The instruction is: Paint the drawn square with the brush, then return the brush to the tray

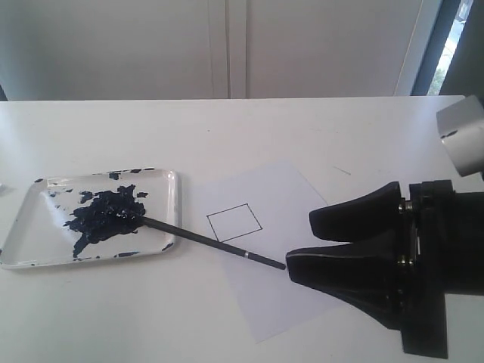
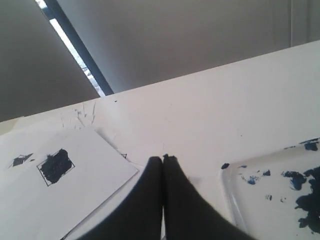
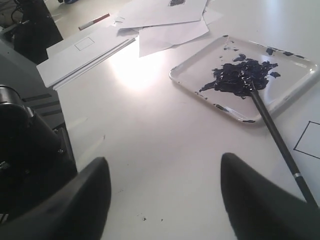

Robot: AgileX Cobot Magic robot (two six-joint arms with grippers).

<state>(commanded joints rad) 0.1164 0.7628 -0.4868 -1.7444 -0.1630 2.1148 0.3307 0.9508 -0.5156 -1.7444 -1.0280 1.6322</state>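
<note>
- The job looks to be at its very start. The step now is picking up the brush.
- The tray [image 1: 172, 198] sits on the left of the surface [image 1: 340, 136], with a big dark paint blob [image 1: 106, 214] in it.
- The brush [image 1: 204, 240] lies flat. Its tip rests in the paint blob, its handle goes over the tray's rim, and its far end lies on the paper [image 1: 265, 302].
- The square [image 1: 234, 222] is drawn on the paper, just beside the handle. It is only a thin outline, with no paint inside.
- Next, I think the right claw [image 1: 300, 240] needs to get one finger on each side of the handle and then squeeze.
- The handle is thin and lies flat, so the claw would have to go down very close to the paper.
- The tip looks wet, so a crooked lift could drip paint outside the square.
- The left claw [image 2: 162, 160] has its fingers pressed together and holds nothing. It hangs over the surface near a corner of the tray. It does not show in the exterior view.
- The right claw is spread wide and holds nothing. It sits on the right and points toward the tray.
- The handle's end is well below the fingers, not between the two. They do not touch.
</note>
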